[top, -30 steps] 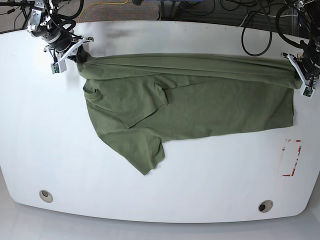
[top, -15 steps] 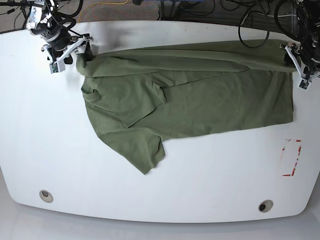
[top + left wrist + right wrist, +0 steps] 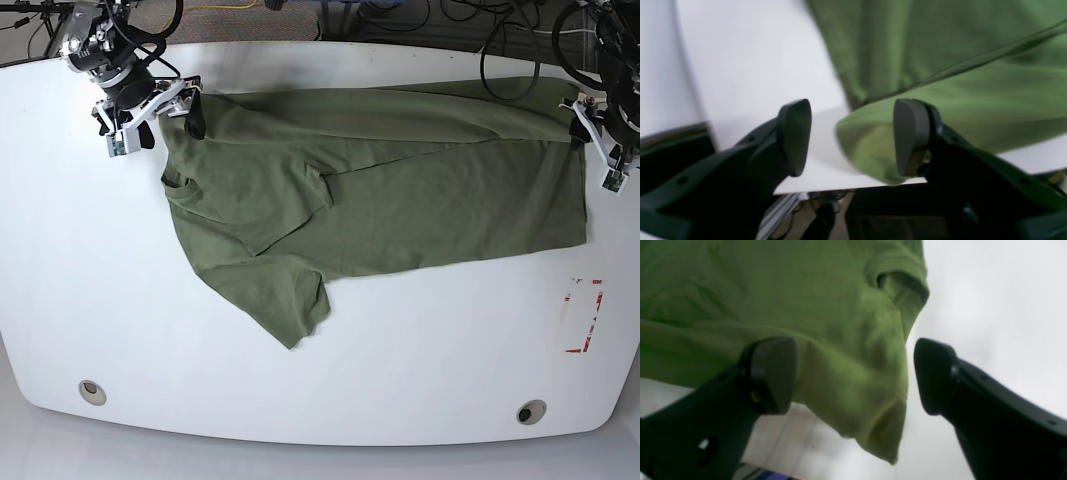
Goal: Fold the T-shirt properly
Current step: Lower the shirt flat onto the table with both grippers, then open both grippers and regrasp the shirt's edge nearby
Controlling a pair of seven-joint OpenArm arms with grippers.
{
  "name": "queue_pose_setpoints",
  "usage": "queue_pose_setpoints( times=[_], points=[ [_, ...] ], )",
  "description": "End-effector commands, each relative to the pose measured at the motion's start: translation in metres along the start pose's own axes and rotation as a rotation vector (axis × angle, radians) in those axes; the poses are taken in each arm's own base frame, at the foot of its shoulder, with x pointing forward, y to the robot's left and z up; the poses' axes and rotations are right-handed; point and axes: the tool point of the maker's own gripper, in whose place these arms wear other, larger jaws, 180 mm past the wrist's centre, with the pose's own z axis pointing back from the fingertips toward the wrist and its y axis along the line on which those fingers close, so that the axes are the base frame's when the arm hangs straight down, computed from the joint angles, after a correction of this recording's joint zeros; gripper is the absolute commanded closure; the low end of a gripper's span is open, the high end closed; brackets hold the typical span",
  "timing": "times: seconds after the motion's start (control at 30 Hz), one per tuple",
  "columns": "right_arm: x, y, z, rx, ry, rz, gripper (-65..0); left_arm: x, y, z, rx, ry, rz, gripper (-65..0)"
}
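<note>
The olive-green T-shirt (image 3: 400, 190) lies spread on the white table (image 3: 80, 280), with a sleeve pointing toward the front left. Its far edge runs between my two grippers. My right gripper (image 3: 165, 112) is at the shirt's far left corner. In the right wrist view this gripper (image 3: 853, 376) is open, with a shoulder fold of the shirt (image 3: 826, 306) lying loose between the fingers. My left gripper (image 3: 592, 140) is at the far right corner. In the left wrist view it (image 3: 852, 138) is open, with the cloth corner (image 3: 870, 150) resting by the table edge next to one finger (image 3: 910, 136).
A red-and-white marking (image 3: 582, 315) is on the table at the right. Two round holes (image 3: 92, 391) (image 3: 531, 411) sit near the front edge. Cables (image 3: 500, 40) lie behind the far edge, and the shirt's far corners are close to that edge.
Both grippers carried the shirt's upper edge toward the table's far side, spreading the folded-over strip flat. Both then opened and let go of the cloth.
</note>
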Motion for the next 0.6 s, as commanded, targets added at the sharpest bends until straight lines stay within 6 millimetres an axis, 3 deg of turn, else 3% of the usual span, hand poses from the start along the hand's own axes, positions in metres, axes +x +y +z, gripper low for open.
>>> queue_pose_setpoints(
  times=[0.0, 0.13, 0.3, 0.47, 0.57],
  points=[
    [0.016, 0.002, 0.003, 0.006, -0.054, 0.021, -51.4, 0.008, 0.026, 0.016, 0.045, -0.009, 0.007, -36.0],
    [0.016, 0.001, 0.003, 0.005, -0.055, 0.020, -50.9, 0.008, 0.038, 0.027, 0.057, -0.040, 0.066, -36.0],
    [0.032, 0.002, -0.004, 0.008, -0.100, 0.015, -50.9, 0.003, 0.049, 0.032, 0.072, -0.059, 0.117, -36.0],
    [0.043, 0.008, -0.021, 0.035, -0.125, -0.002, -50.3, -0.002, 0.029, 0.012, 0.015, 0.002, 0.082, -35.8],
    [0.042, 0.015, -0.029, 0.062, -0.115, -0.003, -45.8, -0.004, 0.007, -0.001, -0.025, 0.024, 0.073, -34.2]
  ],
)
